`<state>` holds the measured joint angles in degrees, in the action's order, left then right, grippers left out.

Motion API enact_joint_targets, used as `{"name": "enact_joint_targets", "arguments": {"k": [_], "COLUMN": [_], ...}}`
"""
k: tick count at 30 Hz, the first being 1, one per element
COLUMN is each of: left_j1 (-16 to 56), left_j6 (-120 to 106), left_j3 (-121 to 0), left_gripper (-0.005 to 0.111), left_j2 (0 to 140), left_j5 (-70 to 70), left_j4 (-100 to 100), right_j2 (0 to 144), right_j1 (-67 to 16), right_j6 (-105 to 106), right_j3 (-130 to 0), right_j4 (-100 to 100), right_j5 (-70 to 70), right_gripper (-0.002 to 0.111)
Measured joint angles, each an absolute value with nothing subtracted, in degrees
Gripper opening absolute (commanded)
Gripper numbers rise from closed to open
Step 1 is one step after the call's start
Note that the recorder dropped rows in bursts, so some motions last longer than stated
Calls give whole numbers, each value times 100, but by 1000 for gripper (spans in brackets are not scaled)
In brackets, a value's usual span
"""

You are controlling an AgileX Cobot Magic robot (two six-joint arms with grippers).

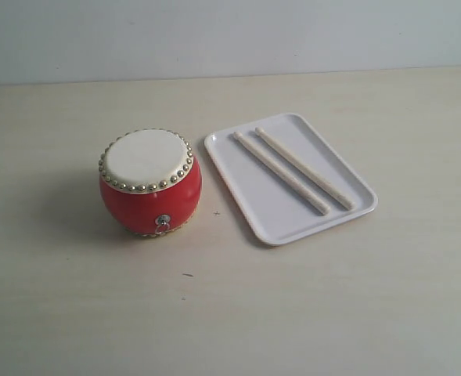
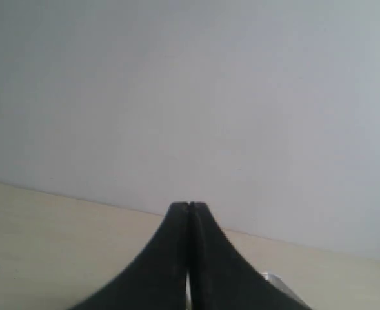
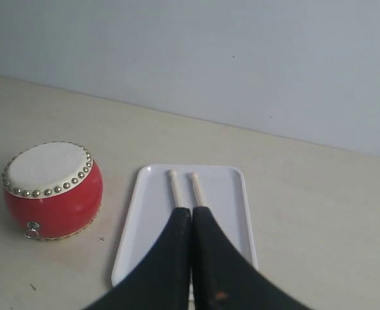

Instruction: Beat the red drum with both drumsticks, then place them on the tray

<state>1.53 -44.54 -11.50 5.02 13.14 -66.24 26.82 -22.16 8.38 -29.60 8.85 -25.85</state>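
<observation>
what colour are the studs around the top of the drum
Gold studs ring the red drum, clearest in the exterior view.

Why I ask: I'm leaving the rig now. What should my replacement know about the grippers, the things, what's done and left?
Left gripper: shut, empty. Right gripper: shut, empty.
Red drum upright beside the tray, not touching it. Both drumsticks lie side by side in the tray.
Done: cannot tell whether the drum was beaten.
Left: if unbeaten, take a stick in each gripper, beat, return both.
</observation>
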Motion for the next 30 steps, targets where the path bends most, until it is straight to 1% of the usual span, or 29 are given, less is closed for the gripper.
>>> {"name": "enact_joint_targets", "arguments": {"k": [1,3,5,9,13,17,21,24,30], "left_j1": [-122,-438,-583,-608,-608,-608,-608,-608,-608], "left_j6": [-4454,-4454,-4454,-4454,-4454,-4454,-4424,-3689,-291], "left_j3": [-921,-575,-285,-25,-14,-14,-14,-14,-14], "left_gripper": [0,0,0,0,0,0,0,0,0], "left_j2": [288,56,33,33,33,33,33,33,33], "left_j5": [1314,1314,1314,1314,1259,916,841,859,795], "left_j4": [-6624,-6624,-6624,-6624,-6761,-7199,-7165,-6106,-2080], "right_j2": [2682,2682,2682,2672,2672,2672,2672,2672,2672], "right_j1": [-2216,-2216,-2216,-2216,-2216,-2216,-2216,-2216,-2216], "right_j6": [838,838,838,838,825,825,825,825,825], "right_j3": [-2960,-2960,-2960,-2960,-2960,-2960,-2960,-2960,-2960], "right_j4": [885,885,895,909,909,909,909,909,909], "right_j5": [-2585,-2585,-2585,-2585,-2585,-2585,-2585,-2585,-2585], "right_gripper": [0,0,0,0,0,0,0,0,0]}}
